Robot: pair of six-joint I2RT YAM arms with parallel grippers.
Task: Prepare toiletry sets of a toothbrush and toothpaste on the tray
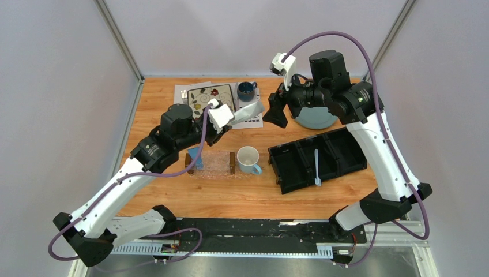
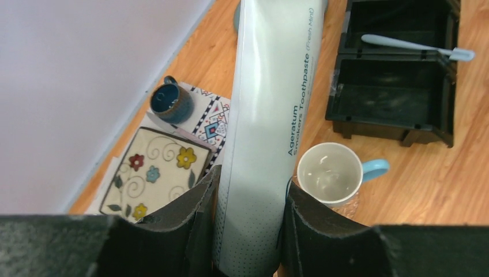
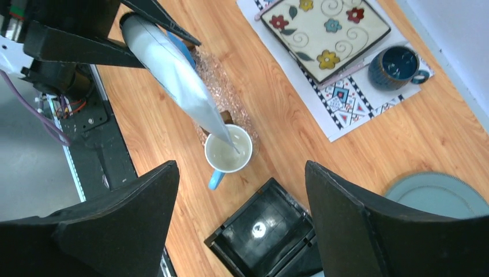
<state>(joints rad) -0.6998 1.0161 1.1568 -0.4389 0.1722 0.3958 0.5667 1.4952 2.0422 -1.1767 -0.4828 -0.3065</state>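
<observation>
L end effector [image 2: 251, 202] clamps tube [image 2: 259, 69], label [image 2: 298, 112] legible wrist-cam only.

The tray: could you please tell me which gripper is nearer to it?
Right. The left gripper, holding the toothpaste tube, hangs farther left, away from the black tray; the right gripper is farther right, beyond the mug.

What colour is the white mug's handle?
The white mug's handle is light blue; left wrist view.

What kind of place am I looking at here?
Most likely a robotics lab test cell, not a home: a left arm and right arm bolted to a wooden table, plain white walls boxing it in, and staged props like a toothpaste tube and mug.
</observation>
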